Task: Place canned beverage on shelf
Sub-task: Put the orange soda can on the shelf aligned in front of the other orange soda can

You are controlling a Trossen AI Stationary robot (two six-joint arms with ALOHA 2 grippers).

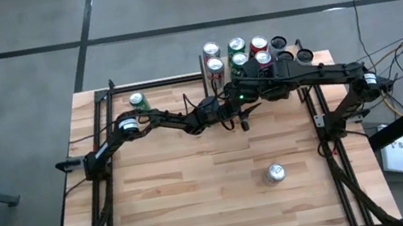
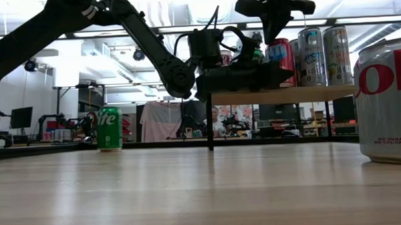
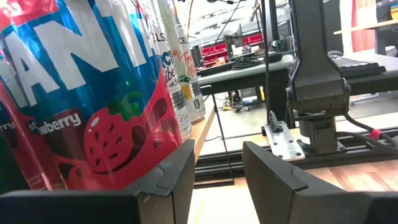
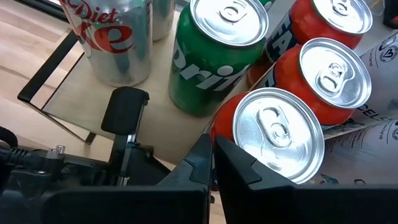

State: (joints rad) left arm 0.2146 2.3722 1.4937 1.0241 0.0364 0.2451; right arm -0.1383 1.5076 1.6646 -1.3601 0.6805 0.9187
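Note:
The shelf (image 2: 287, 94), a light wood board on black posts, carries several cans. The nearest is a red strawberry can (image 3: 93, 106), also in the right wrist view (image 4: 280, 134). My left gripper (image 3: 217, 152) lies level at the shelf's near edge (image 2: 253, 77). It is open with nothing between its fingers, and the red can stands just beyond its far finger. My right gripper (image 4: 213, 144) is shut and hangs slanting down above the cans (image 2: 273, 36), holding nothing. A green can (image 1: 138, 101) and a silver Diet Coke can (image 1: 276, 172) stand upright on the table. My left gripper's far finger (image 3: 171, 180) stands close against the foot of the red strawberry can (image 3: 124, 155), which stands upright on the shelf outside the gap. Whether the finger's outer side touches the can I cannot tell.
On the shelf, Diet Coke (image 4: 112, 37), Sprite (image 4: 217, 56) and red cans (image 4: 329, 74) stand in close rows, with tall slim cans (image 3: 186, 81) to their right. The right arm's base tower (image 3: 317, 74) rises at the table's right. The table's near half holds only the silver can.

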